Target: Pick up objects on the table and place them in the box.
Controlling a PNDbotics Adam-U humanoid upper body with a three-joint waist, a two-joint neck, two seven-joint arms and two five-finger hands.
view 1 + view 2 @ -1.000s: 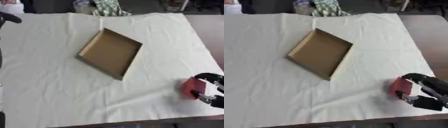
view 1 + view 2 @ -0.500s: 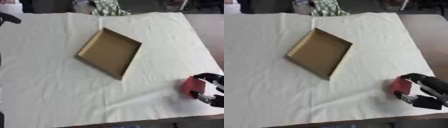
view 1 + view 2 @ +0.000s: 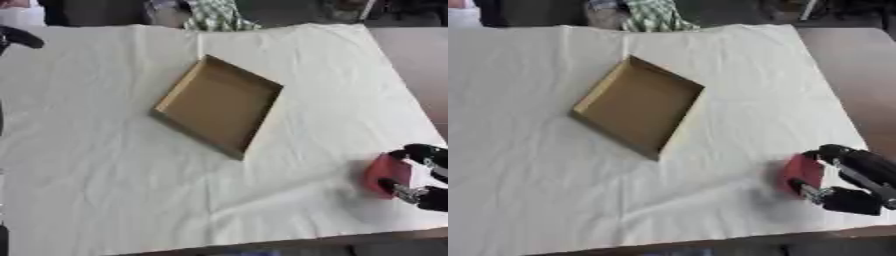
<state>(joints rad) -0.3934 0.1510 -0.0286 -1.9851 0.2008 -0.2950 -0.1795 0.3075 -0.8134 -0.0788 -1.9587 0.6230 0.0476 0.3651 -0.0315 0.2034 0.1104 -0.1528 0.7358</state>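
nothing much changes over the last second, honestly. the right hand point(image 3: 846, 182) sits in the lower right of the frame in the same spot as a second ago, with fingers and thumb curled around a red object point(image 3: 802, 174), one dark finger over its top edge and another across its near face. the red thing is still down on the white cloth point(image 3: 737, 110), near the cloth's right edge, and it doesn't look lifted yet, though that's hard to be sure of from above. the cardboard box point(image 3: 219, 105) lies open and empty in the upper middle of the frame, turned at an angle, well apart from the hand. a dark finger of the left hand shows at the upper left edge. so the grasp looks set but the lift hasn't started; the whole carry up and left to the box is still ahead.
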